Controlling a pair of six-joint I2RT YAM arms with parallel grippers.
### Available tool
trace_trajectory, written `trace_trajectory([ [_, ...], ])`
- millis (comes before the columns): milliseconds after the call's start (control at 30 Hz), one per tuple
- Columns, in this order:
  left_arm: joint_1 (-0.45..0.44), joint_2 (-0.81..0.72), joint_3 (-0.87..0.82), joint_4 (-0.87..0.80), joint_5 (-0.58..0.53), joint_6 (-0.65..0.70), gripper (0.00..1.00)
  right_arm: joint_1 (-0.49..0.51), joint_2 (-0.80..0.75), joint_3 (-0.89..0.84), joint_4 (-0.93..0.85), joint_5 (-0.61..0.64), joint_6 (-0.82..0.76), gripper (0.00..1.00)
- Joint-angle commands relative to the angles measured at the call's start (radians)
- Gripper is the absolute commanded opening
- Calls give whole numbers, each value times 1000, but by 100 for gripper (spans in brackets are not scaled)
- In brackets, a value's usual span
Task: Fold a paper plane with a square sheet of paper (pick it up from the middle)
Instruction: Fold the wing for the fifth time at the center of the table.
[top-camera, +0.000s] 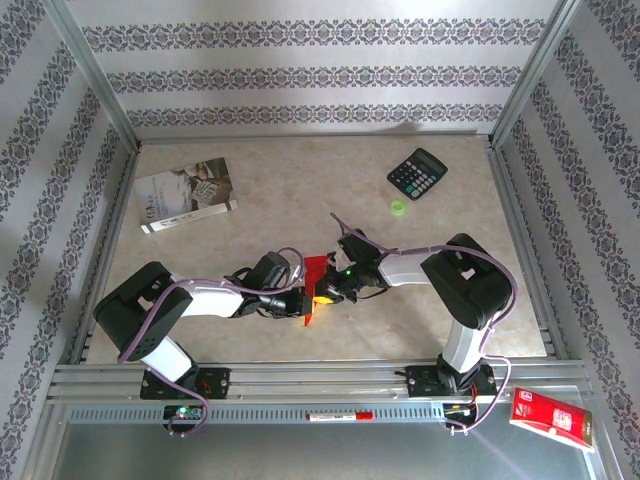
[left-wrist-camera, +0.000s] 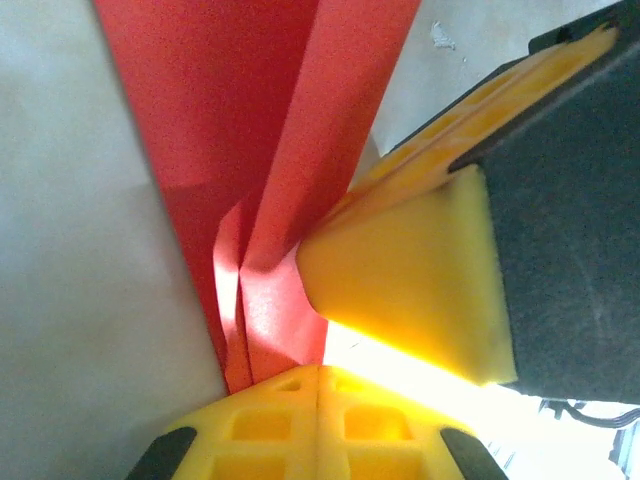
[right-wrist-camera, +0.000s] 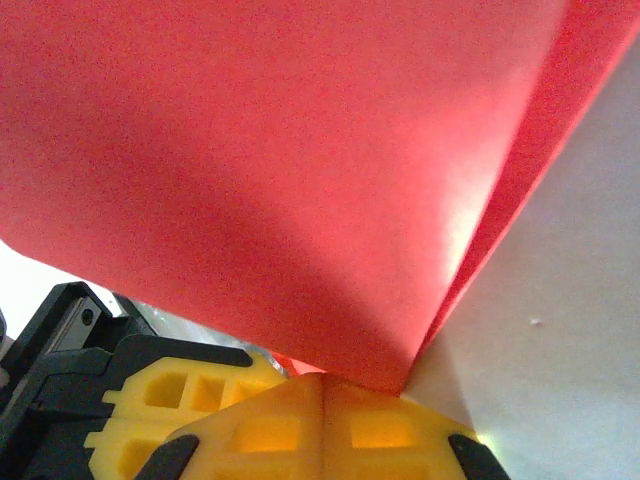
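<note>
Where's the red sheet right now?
In the top view, the square sheet of paper stands folded near the front centre of the table, pinched by the left gripper and right gripper.

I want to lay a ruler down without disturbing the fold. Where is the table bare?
Bare table: along the far wall between the booklet and the calculator, and right of the green cap. Crowded: the near middle, where the left gripper and right gripper pinch the red paper.

The left fingers (left-wrist-camera: 265, 425) sit pressed together at six o'clock, pinching the folded red paper (left-wrist-camera: 250, 130), which runs up toward twelve. From three o'clock the right arm's yellow finger (left-wrist-camera: 410, 280) touches the paper's crease. Pale worktop (left-wrist-camera: 70, 250) lies at nine.
</note>
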Motion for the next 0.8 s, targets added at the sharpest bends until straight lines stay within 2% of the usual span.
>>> trace_trajectory([
  [0, 12, 70, -70, -259, -71, 40, 0, -67, 45, 35, -17, 184, -51, 0],
  [767, 12, 63, -78, -255, -69, 34, 0, -200, 117, 193, -162, 217, -180, 0],
])
